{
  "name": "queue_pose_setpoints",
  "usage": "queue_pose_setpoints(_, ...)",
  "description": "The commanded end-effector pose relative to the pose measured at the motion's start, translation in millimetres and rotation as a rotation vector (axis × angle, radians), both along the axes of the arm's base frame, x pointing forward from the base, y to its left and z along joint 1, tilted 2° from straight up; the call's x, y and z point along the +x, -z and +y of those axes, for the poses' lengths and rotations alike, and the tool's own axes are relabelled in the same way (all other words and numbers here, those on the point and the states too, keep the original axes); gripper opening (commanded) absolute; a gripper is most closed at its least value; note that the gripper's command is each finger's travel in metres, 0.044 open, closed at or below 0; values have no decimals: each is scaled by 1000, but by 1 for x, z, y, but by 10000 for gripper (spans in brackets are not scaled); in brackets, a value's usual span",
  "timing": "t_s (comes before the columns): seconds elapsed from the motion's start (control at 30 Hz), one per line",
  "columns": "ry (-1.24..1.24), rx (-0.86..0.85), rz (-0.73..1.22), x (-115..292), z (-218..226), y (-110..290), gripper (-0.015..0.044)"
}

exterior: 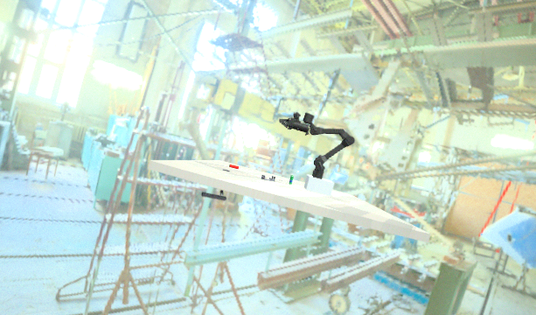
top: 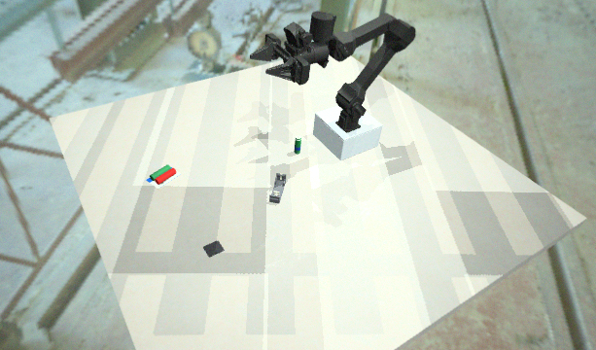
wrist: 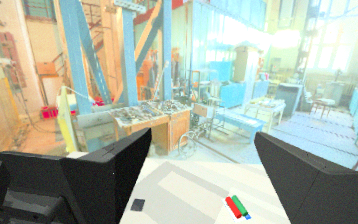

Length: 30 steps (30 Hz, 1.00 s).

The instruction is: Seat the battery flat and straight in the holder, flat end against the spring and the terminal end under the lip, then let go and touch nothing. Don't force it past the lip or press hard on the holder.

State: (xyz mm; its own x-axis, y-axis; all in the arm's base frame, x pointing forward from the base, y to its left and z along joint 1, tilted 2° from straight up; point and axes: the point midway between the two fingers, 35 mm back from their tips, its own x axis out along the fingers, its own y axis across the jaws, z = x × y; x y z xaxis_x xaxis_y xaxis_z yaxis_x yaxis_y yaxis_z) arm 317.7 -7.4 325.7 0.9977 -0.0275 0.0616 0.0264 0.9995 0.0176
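A small green battery (top: 298, 145) (exterior: 291, 178) stands upright on the table, just left of the arm's white base. The grey holder (top: 277, 188) (exterior: 270, 178) lies a little nearer the front of the table, empty. My gripper (top: 272, 60) (exterior: 283, 122) (wrist: 202, 135) is open and empty. It hangs high above the table, pointing out level, well above and behind the battery. In the wrist view neither battery nor holder shows between the fingers.
The arm's white base block (top: 347, 133) (exterior: 319, 185) stands at the back right. A red and green block pair (top: 162, 174) (wrist: 237, 206) (exterior: 233, 166) lies at the left. A small black square (top: 213, 249) (wrist: 137, 204) lies near the front left.
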Motion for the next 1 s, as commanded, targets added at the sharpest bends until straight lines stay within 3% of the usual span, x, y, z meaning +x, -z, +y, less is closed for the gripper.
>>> queue_pose_setpoints(0.0, 6, -2, 19, 1, -2, 4, 374)
queue_pose_setpoints(0.13, 124, -12, 395, 4, -45, 88, 269)
queue_pose_setpoints(0.47, 259, 107, 1052, -66, -95, 211, 6)
queue_pose_setpoints(0.77, 268, 358, 1579, -165, -92, 261, 0)
queue_pose_setpoints(0.97, 267, 365, 1589, -167, -91, 261, 0)
